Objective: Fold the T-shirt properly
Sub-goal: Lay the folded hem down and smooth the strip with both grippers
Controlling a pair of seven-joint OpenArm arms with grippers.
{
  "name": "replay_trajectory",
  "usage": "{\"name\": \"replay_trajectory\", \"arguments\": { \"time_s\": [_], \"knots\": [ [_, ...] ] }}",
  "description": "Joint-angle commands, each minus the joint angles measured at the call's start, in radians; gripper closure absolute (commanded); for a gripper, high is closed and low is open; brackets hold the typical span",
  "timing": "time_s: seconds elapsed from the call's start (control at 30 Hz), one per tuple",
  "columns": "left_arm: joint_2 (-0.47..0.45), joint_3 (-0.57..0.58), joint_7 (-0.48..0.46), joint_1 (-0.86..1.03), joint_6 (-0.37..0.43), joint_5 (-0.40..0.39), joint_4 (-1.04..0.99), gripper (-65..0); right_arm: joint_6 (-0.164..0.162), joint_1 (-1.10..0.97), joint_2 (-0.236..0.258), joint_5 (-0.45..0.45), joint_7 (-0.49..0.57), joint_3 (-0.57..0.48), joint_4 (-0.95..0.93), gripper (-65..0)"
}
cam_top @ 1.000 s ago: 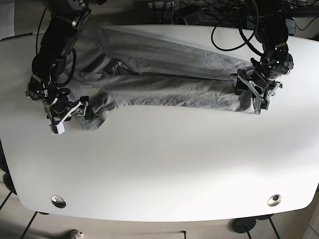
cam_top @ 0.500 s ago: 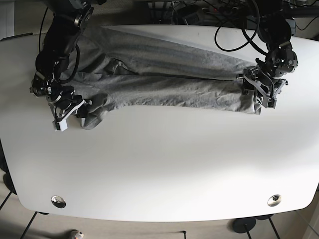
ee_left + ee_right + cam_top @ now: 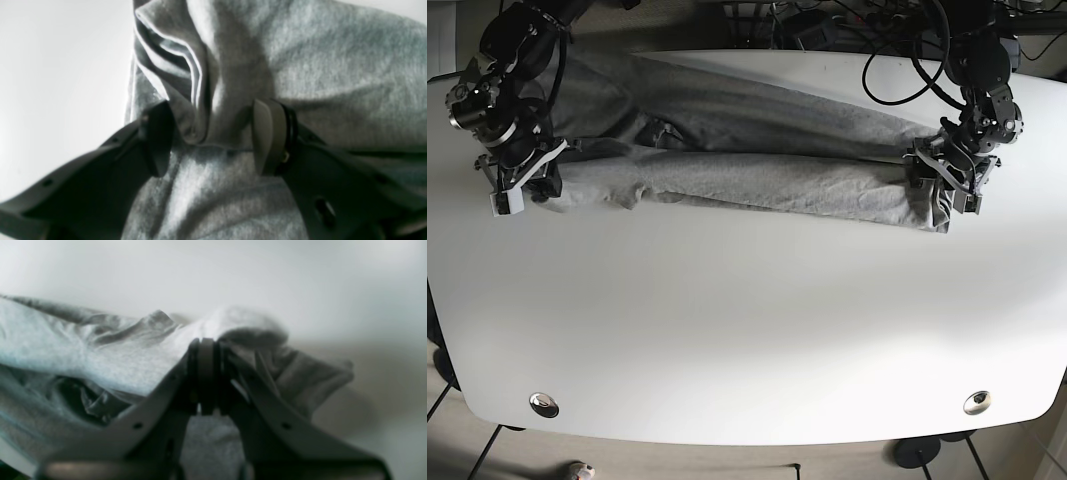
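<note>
The shirt (image 3: 747,150) is lying stretched in a long grey band across the far half of the counter (image 3: 757,330), doubled lengthwise so that one layer is resting over another along a seam-like crease running side to side. I am judging the first long fold as made or nearly so; the cross folds that would shorten the band into a neat packet are not yet done, and the cloth is wrinkling and bunching at both ends.

My right jaws (image 3: 206,373) are pinching shut on a raised hump of fabric at the sleeve end, in the base view at that view's left (image 3: 515,175). My left jaws (image 3: 208,140) are standing moderately apart, the two pads (image 3: 267,136) flanking a folded hem corner without clamping it; in the base view they are sitting over the band's other end (image 3: 947,175).

The counter is white and glossy, carrying nothing else I can see, with two round metal fittings (image 3: 544,404) near its close edge. Beyond the far edge, black cables (image 3: 897,70) are looping down behind the left arm, and tiled floor (image 3: 457,440) is showing below the counter.
</note>
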Motion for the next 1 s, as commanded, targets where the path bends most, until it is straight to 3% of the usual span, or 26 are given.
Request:
{"name": "replay_trajectory", "arguments": {
  "time_s": [0.03,0.23,0.3,0.37,0.4,0.47,0.53,0.63,0.77,0.93,1.0],
  "knots": [
    [-0.007,-0.001,0.025,-0.001,0.001,0.012,0.002,-33.7,0.005,-0.018,0.016,0.012,0.001,0.026,0.026,-1.9],
    [-0.027,0.0,0.025,-0.001,0.001,0.013,0.002,-33.7,0.005,-0.14,0.016,0.113,-0.002,0.149,0.02,-2.1],
    [-0.027,0.0,0.025,-0.001,0.001,0.013,0.002,-33.7,0.005,-0.177,0.016,0.112,-0.002,0.155,0.018,-5.5],
    [-0.04,0.0,0.025,-0.001,0.001,0.012,0.008,-33.7,0.003,-0.209,0.002,0.112,0.001,0.158,0.018,-18.7],
    [-0.045,-0.001,0.026,-0.001,0.001,0.01,0.01,-33.7,0.0,-0.226,-0.012,0.11,0.003,0.16,0.018,-30.0],
    [-0.045,-0.001,0.026,-0.002,0.001,0.006,0.028,-33.7,0.003,-0.242,-0.013,0.115,0.004,0.16,0.02,-44.4],
    [-0.045,-0.003,0.033,-0.002,0.001,0.006,0.103,-33.7,0.007,-0.249,-0.013,0.124,0.016,0.176,0.026,-50.3],
    [-0.045,-0.029,0.036,-0.001,0.001,0.006,0.252,-33.7,0.007,-0.217,-0.01,0.187,0.032,0.201,0.028,-48.7],
    [-0.039,-0.023,0.036,0.018,0.001,0.006,0.355,-33.7,0.007,-0.179,0.042,0.202,0.038,0.087,0.02,-46.6],
    [0.038,0.053,0.036,0.024,0.001,0.012,0.341,-33.7,-0.006,-0.134,0.045,0.199,0.038,-0.045,-0.107,-23.5],
    [0.058,0.056,0.028,0.044,0.001,0.012,0.287,-33.7,-0.006,-0.117,0.045,0.158,0.043,-0.064,-0.187,-13.2]
  ]
}}
